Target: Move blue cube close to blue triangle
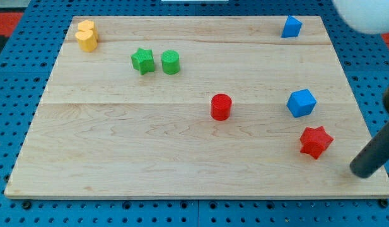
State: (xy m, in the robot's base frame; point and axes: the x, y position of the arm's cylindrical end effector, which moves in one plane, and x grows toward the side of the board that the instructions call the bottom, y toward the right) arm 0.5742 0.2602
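The blue cube (301,103) sits on the wooden board (118,145) at the view's right, about mid-height. The blue triangle (291,26) lies near the board's top edge, almost straight above the cube and well apart from it. My dark rod comes in from the view's right edge, and my tip (360,169) rests near the board's bottom right corner. The tip is below and to the right of the cube and touches no block.
A red star (316,141) lies just below the cube, between it and my tip. A red cylinder (220,106) is left of the cube. A green star (142,60) and green cylinder (171,62) stand upper left. A yellow block (87,36) is top left.
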